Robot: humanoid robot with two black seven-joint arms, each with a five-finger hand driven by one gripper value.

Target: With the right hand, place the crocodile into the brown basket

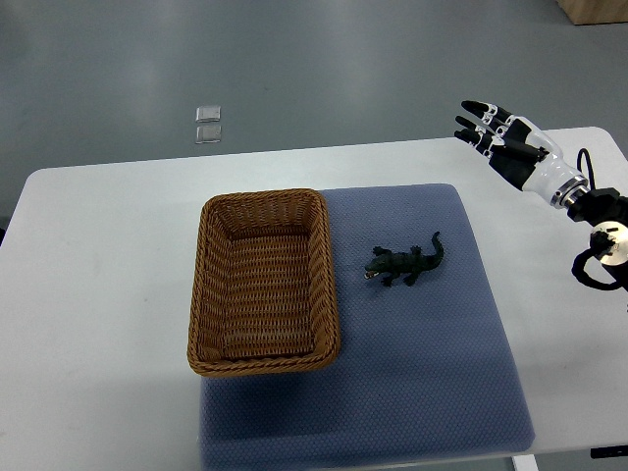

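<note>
Task not started: the brown wicker basket point(199, 294) holds nothing and sits on the left part of the blue mat point(432, 373). The toy crocodile point(404, 263) lies flat on the mat just right of the basket, not touching it, snout toward it. Grasp, lift and placement all remain. The right hand point(498, 135) hovers over the table's far right corner, well apart from the crocodile, with its fingers extended, slightly spread and holding nothing.

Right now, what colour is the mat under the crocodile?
Blue-grey, with a fine dotted texture; the top view shows the mat clearly.
</note>
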